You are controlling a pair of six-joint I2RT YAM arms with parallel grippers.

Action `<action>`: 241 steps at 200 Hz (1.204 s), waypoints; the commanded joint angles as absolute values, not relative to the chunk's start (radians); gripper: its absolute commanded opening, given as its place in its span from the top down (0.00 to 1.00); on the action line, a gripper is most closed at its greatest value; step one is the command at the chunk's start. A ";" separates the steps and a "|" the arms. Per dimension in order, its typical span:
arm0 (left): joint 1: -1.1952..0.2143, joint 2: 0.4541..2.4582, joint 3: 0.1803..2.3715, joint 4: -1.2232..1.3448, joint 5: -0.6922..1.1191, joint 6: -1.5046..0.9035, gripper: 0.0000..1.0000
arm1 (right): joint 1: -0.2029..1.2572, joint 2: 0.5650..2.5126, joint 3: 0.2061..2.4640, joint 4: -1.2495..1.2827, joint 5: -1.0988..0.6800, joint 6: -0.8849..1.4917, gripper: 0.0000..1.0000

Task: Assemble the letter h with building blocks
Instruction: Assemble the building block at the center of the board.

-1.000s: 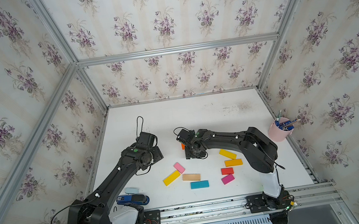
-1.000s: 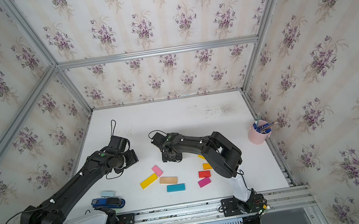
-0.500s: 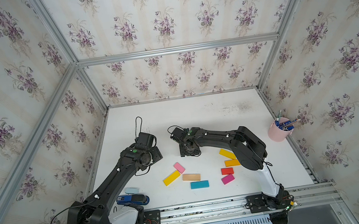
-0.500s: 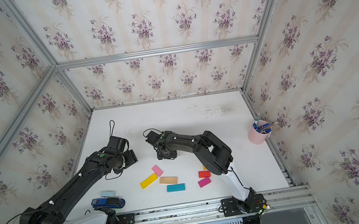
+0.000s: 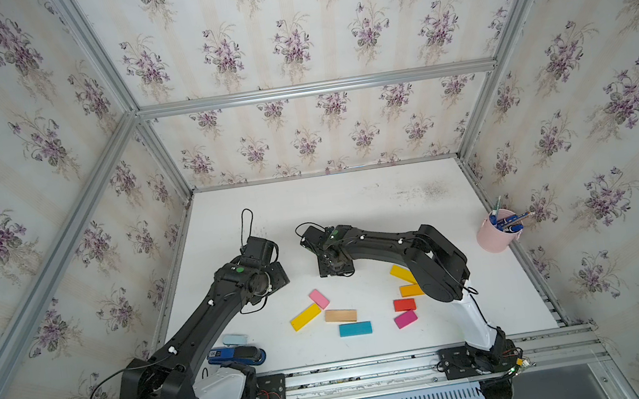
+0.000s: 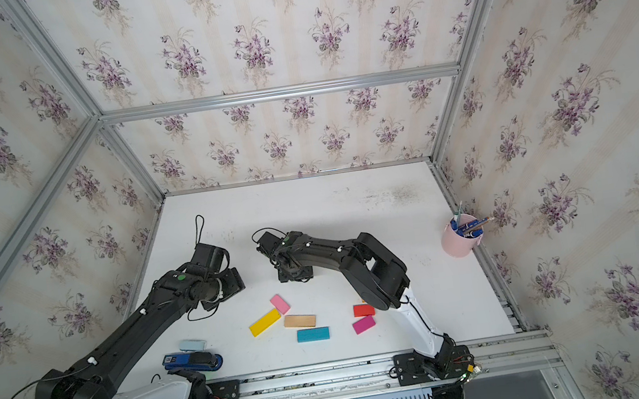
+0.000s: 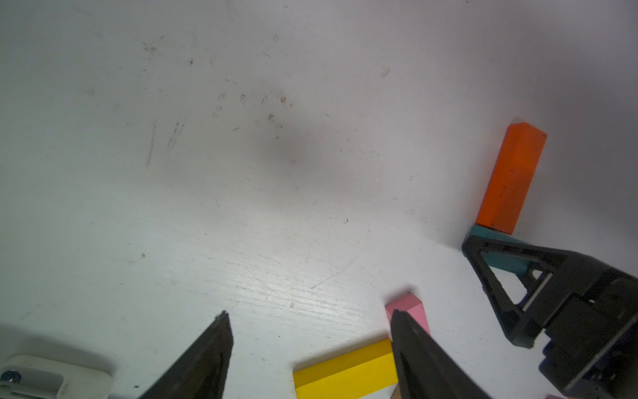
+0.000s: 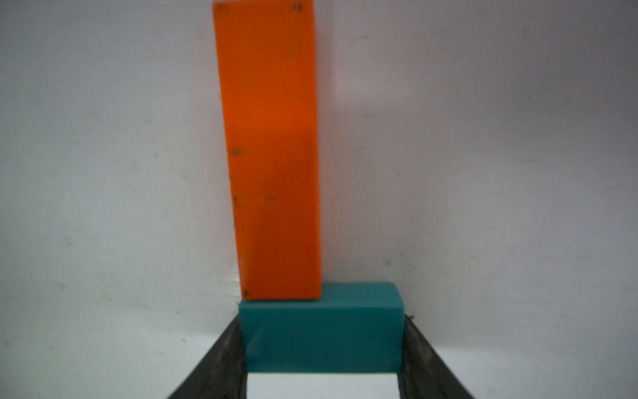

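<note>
So we have one long flat orange block [image 8: 269, 148] down, a short teal block [image 8: 321, 331] pinched in our right claw [image 8: 322, 324] touching it, our left claw [image 7: 309, 312] open and empty, much left to build.

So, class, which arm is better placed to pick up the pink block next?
Probably left: the left gripper, open, sits beside the pink block; the right gripper is shut on a teal block.

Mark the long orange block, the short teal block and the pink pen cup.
long orange block [image 8: 269, 148]: right wrist view, middle of its broad face.
short teal block [image 8: 321, 331]: right wrist view, centre of its facing side.
pink pen cup [image 5: 492, 237]: in a top view, its outer wall.
</note>
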State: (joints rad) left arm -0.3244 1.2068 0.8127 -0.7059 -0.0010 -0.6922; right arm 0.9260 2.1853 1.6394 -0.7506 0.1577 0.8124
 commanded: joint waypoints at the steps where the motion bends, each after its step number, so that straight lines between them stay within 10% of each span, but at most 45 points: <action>1: -0.322 1.210 0.820 -0.698 0.000 -0.674 0.25 | 0.925 2.210 1.629 -0.777 0.140 0.816 0.48; 84: -0.322 1.207 0.827 -0.698 0.009 -0.677 0.25 | 0.925 2.213 1.649 -0.798 0.155 0.819 0.29; 241: -0.322 1.222 0.827 -0.691 0.012 -0.668 0.25 | 0.921 2.215 1.635 -0.788 0.145 0.840 0.35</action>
State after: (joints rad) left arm -0.3241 1.2247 0.8272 -0.7017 0.0139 -0.6765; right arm 0.9245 2.1967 1.6508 -0.7517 0.1711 0.8314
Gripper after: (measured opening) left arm 0.749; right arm 0.624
